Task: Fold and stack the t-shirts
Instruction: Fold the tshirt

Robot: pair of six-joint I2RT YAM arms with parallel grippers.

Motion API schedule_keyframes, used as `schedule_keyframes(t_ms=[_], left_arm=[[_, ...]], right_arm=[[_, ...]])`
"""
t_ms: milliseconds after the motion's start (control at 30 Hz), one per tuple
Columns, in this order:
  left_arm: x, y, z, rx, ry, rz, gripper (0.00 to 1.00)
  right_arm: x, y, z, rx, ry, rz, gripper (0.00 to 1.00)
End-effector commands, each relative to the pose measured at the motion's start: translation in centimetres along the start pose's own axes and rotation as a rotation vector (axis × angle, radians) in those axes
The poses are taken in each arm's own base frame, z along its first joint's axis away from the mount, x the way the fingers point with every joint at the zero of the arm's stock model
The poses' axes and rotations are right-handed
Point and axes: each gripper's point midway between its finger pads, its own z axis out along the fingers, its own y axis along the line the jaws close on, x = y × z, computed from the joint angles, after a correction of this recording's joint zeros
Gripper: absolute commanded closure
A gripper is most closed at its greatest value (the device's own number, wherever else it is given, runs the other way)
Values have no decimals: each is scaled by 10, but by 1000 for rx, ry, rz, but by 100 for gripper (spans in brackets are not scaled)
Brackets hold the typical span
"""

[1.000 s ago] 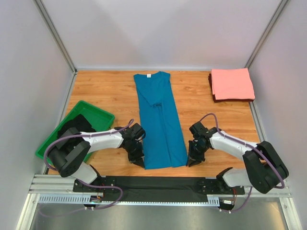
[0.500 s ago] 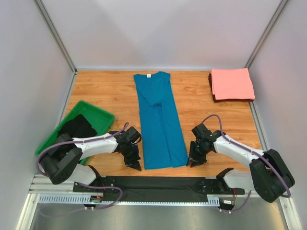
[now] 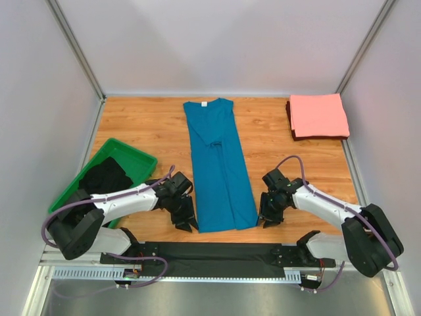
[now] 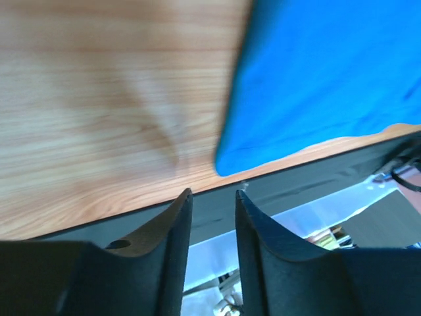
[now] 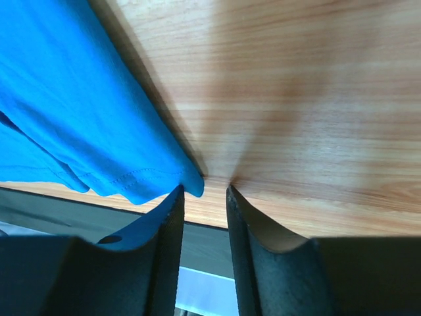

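Observation:
The teal-blue t-shirt (image 3: 220, 171) lies as a long narrow strip down the middle of the wooden table, white neck label at the far end. A salmon-pink t-shirt (image 3: 319, 114), folded into a flat rectangle, sits at the back right. My left gripper (image 3: 190, 225) stands open just left of the teal shirt's near-left corner (image 4: 237, 161), with nothing between its fingers. My right gripper (image 3: 268, 220) is open at the near-right corner (image 5: 187, 183). That cloth tip touches the left fingertip (image 5: 172, 201) and is not clamped.
A green bin (image 3: 141, 155) holding black cloth (image 3: 105, 176) stands at the left, close to the left arm. A black strip (image 3: 217, 250) runs along the table's near edge behind both grippers. Grey walls close in the table on three sides.
The left gripper's jaws have gone from shut to open beside the shirt's near-left corner. The right gripper has shifted slightly nearer, staying by the near-right corner.

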Motion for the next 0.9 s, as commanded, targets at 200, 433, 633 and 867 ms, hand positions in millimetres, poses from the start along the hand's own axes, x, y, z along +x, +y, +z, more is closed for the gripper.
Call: schedule_keyframes(t_ms=[200, 433, 633, 867], left_arm=[[-14, -21, 7, 30, -24, -21, 54], [-18, -19, 19, -13, -2, -26, 61], [-18, -11, 20, -83, 9, -36, 94], [-8, -15, -6, -78, 13, -61, 100]], right_arm=[[-15, 1, 14, 23, -24, -56, 71], [-15, 3, 15, 14, -18, -62, 76], [-13, 3, 14, -1, -19, -65, 98], [-5, 14, -5, -52, -19, -31, 100]])
